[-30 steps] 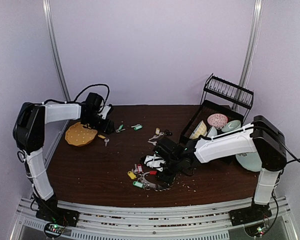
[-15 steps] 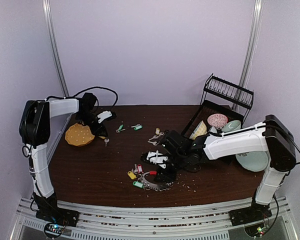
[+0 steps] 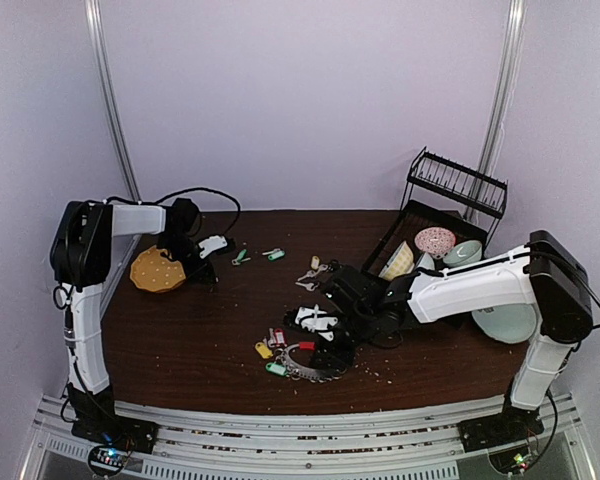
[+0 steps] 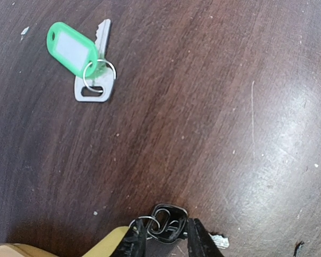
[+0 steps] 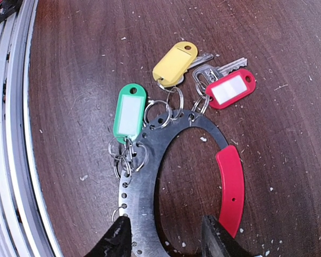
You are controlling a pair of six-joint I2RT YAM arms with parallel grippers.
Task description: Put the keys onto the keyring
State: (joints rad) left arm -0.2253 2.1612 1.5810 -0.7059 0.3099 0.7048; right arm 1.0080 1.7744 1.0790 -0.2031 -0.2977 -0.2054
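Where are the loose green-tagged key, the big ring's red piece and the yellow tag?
loose green-tagged key [image 4: 72, 49], left wrist view, middle of its green tag.
keyring [image 5: 231, 187], right wrist view, its red arc.
yellow tag [image 5: 175, 63], right wrist view, tag's centre.

We find open dark wooden tabletop [image 3: 170, 340] at the near left. The right gripper [image 5: 163, 238] stands with jaws apart over the dark perforated keyring with red arc [image 5: 142, 182], with tagged silver keys [image 5: 174, 63] fanned beyond. The black wire dish rack [image 3: 460, 183] blocks the far right. A black-headed key [image 4: 166, 220] fills the left gripper [image 4: 164, 238]; the round tan cork disc [image 3: 158, 270] lies beside it.
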